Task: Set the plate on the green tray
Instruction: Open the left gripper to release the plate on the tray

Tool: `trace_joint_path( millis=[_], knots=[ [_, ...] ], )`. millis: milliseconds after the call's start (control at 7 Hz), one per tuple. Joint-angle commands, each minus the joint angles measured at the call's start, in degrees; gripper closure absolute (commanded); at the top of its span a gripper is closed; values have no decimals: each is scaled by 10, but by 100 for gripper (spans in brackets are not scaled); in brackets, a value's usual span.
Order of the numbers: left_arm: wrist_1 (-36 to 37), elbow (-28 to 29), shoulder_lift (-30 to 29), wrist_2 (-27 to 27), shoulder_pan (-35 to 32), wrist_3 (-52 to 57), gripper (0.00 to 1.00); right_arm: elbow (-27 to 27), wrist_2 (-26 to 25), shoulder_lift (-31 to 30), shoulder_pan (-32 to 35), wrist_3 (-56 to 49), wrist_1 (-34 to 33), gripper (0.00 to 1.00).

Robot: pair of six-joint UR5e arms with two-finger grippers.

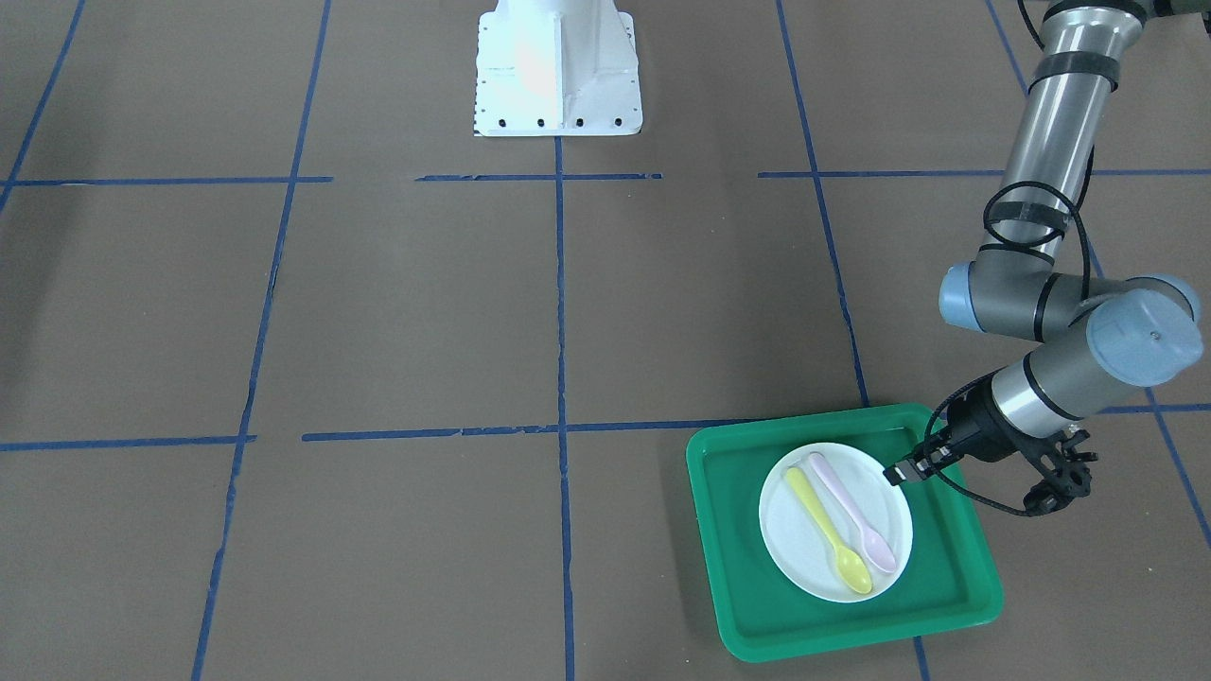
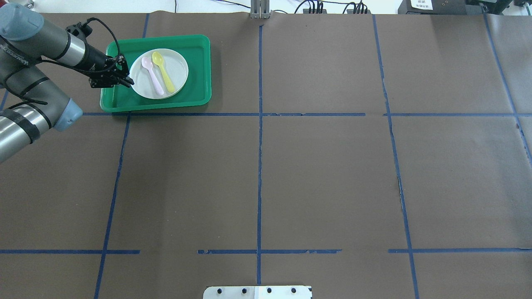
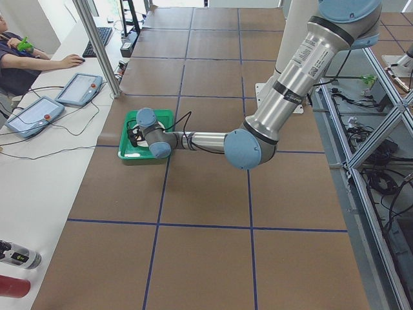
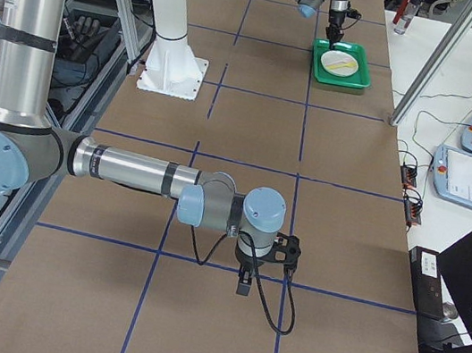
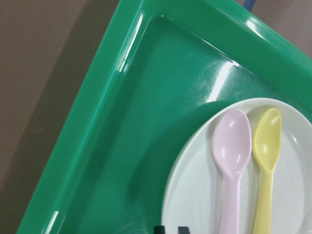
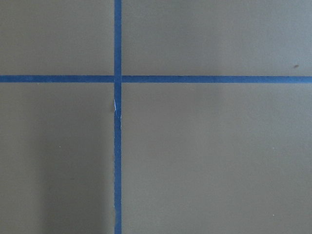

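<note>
Where the robot's white base plate (image 2: 257, 292) sits at the near edge, the worktop (image 2: 324, 178) begins: brown paper divided into large squares by blue tape lines (image 2: 259, 166). Past its far edge runs a white desk (image 3: 39, 181) with 2 teach pendants (image 3: 79, 89), where an operator (image 3: 16, 58) sits. A sticker (image 3: 302, 57) on the left arm (image 3: 284, 90) carries print too small to read. Nearer the robot, the right gripper (image 4: 244, 282) hangs low over a tape line; only a side view shows it, so I cannot tell how its jaws stand. At the far left corner the green tray (image 2: 197, 54) lies flat, with the plate (image 2: 178, 71) resting about in its middle. On the plate lie 2 spoons side by side, a pink spoon (image 2: 151, 77) and a yellow spoon (image 2: 164, 74). The left gripper (image 1: 895, 473) extends over the tray's left rim, its jaws nearly together, pinching the plate's edge.
</note>
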Motion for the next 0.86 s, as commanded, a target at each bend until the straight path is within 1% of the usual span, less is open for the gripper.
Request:
trace_joint_path(
  millis=[0, 143, 286, 429, 571, 714],
  knots=[
    [-5, -2, 2, -3, -1, 1, 0, 0, 0, 0, 0, -1, 0, 0],
    [-4, -9, 3, -5, -7, 5, 0, 0, 0, 0, 0, 0, 0, 0],
    [6, -40, 7, -5, -19, 32, 0, 0, 0, 0, 0, 0, 0, 0],
    [50, -94, 29, -11, -26, 75, 0, 0, 0, 0, 0, 0, 0, 0],
    [112, -159, 53, -19, -34, 118, 0, 0, 0, 0, 0, 0, 0, 0],
    [138, -228, 92, -18, -47, 157, 0, 0, 0, 0, 0, 0, 0, 0]
  ],
)
